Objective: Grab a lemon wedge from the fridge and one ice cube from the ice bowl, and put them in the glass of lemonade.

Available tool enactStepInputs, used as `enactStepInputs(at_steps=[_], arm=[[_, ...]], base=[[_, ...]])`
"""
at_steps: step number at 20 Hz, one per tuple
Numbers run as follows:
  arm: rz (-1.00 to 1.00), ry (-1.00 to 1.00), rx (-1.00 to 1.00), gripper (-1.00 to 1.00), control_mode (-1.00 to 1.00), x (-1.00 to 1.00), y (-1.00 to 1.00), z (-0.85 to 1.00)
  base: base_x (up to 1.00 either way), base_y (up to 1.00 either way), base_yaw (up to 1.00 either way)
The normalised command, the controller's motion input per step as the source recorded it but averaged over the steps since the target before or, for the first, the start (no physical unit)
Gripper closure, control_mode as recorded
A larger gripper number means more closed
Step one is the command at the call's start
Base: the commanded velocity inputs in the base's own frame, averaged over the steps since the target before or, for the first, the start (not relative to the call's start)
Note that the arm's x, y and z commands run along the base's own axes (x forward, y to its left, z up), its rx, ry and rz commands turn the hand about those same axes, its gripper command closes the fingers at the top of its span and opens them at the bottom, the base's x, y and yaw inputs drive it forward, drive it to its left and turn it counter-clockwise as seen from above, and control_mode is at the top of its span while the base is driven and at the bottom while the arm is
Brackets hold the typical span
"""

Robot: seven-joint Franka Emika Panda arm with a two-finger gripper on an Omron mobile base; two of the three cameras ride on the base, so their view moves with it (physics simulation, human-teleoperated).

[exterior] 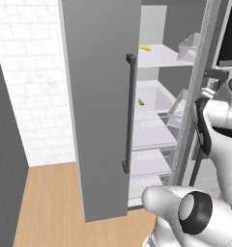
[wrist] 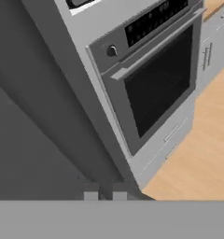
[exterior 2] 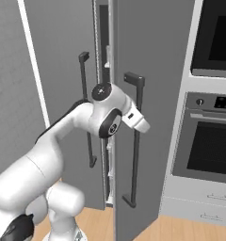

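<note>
Grey fridge (exterior: 101,96) doors stand part-open, so we judge we should swing the right door wider before reaching for the tiny yellow-green lemon wedge (exterior: 141,102) on the middle shelf (exterior: 156,99), our gripper (wrist: 105,193) jaws closed on that door's handle.

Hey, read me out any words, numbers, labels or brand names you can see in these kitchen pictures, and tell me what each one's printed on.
No text can be read anywhere.
The oven has a dark control panel carrying small light marks, too blurred to read.
The same panel's display in the right base view is also too small to make out.
The fridge doors and handles carry no label or brand.
</note>
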Motion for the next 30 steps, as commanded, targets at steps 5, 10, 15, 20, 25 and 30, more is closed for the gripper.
enactStepInputs(at_steps=[5, 10, 15, 20, 25, 30], arm=[[-0.19, -0.08, 0.17, -1.00, -1.00, -0.71, -0.86, 0.14], [-0.05, -0.15, 0.04, -1.00, -1.00, -0.83, -0.17, 0.42], [0.01, -0.28, -0.07, -1.00, -1.00, -0.99, 0.58, 0.93], [0.00, -0.04, -0.19, -1.00, -1.00, -0.32, 0.97, 0.56], [-0.08, 0.33, -0.25, -1.00, -1.00, 0.72, 0.98, 0.01], [-0.19, 0.39, -0.20, -1.00, -1.00, 1.00, 0.67, 0.00]], base=[[0.00, 0.00, 0.00], [0.00, 0.00, 0.00], [0.00, 0.00, 0.00], [0.00, 0.00, 0.00], [0.00, 0.00, 0.00], [0.00, 0.00, 0.00]])
